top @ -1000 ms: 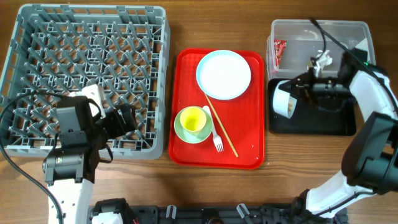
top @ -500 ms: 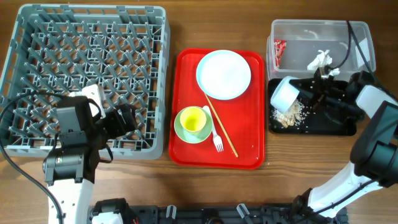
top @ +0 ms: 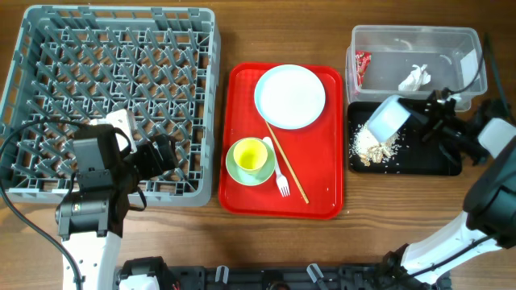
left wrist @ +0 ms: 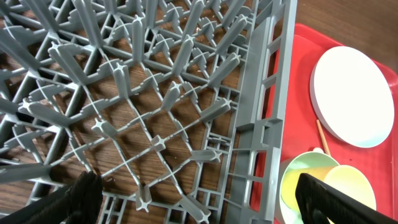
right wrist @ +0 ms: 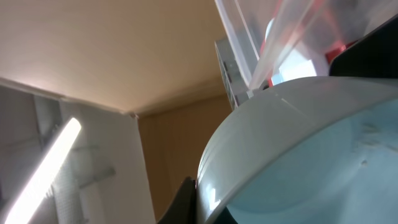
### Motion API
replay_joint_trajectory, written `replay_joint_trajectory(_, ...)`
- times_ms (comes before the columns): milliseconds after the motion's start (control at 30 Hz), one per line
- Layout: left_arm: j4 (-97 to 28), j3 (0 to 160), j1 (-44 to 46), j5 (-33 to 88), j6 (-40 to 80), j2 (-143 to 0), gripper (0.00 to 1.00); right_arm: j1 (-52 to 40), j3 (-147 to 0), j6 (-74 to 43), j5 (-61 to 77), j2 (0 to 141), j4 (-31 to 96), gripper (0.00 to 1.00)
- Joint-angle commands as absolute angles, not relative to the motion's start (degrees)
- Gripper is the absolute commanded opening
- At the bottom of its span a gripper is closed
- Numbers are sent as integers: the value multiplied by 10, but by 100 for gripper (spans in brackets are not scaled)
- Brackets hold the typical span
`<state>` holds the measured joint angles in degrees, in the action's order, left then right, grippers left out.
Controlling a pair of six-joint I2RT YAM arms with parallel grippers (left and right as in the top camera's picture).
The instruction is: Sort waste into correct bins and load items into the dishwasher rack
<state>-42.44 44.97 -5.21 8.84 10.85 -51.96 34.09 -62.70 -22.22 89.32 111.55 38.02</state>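
Overhead: noted R gripper (top: 418,121) clenched on small bowl (top: 389,118), tipped mouth-left over black tray (top: 439,165), scraps (top: 372,147) beneath. Judged rack (top: 113,48) far left of bowl, past red tray (top: 322,201). Found L gripper (top: 165,153) spread wide, empty, over rack's near-right corner; nearer arm.

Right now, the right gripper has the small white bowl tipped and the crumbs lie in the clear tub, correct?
Not quite. The overhead view shows the crumbs in the black tray; the right gripper does hold the small white bowl tipped.
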Motion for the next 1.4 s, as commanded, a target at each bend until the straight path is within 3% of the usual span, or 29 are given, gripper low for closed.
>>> replay_joint_trajectory(0,-423,460,-50,95,112,-521,100,369,-623,-296,929,1123,348,4)
replay_joint_trajectory(167,-423,460,-50,95,112,-521,100,374,-623,-320,929,1123,312,4)
replay_joint_trajectory(467,-423,460,-50,95,112,-521,100,293,-623,-209,822,1120,345,4)
replay_joint_trajectory(767,-423,460,-50,95,112,-521,100,209,-664,-78,585,996,458,4)
replay_joint_trajectory(1033,-423,460,-50,95,112,-521,100,103,-673,-76,463,851,421,4)
replay_joint_trajectory(1200,-423,460,-50,95,112,-521,100,26,-673,-75,372,842,408,4)
replay_joint_trajectory(1367,-423,460,-50,95,112,-521,100,17,-673,-127,302,841,407,4)
